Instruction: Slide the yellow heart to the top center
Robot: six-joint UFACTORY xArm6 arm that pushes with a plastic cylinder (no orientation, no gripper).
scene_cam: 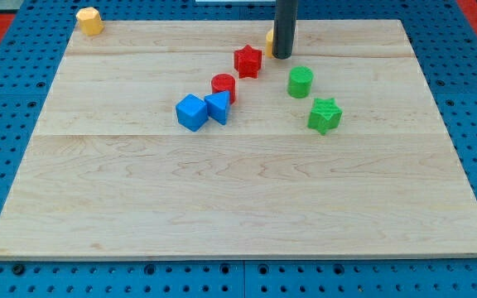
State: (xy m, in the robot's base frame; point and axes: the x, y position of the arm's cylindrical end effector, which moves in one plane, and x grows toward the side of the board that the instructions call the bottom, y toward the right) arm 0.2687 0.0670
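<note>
A yellow block (269,38), mostly hidden behind my rod, shows as a sliver at the view's top center; its shape cannot be made out. My tip (282,56) rests on the board just right of and touching or nearly touching that block. Another yellow block (89,20) sits at the top left corner of the wooden board (222,207).
A red star (248,61) lies just left of my tip. A red cylinder (224,86), a blue cube (191,112) and a blue triangular block (219,107) cluster at center left. A green cylinder (301,82) and a green star (325,115) lie below right of the tip.
</note>
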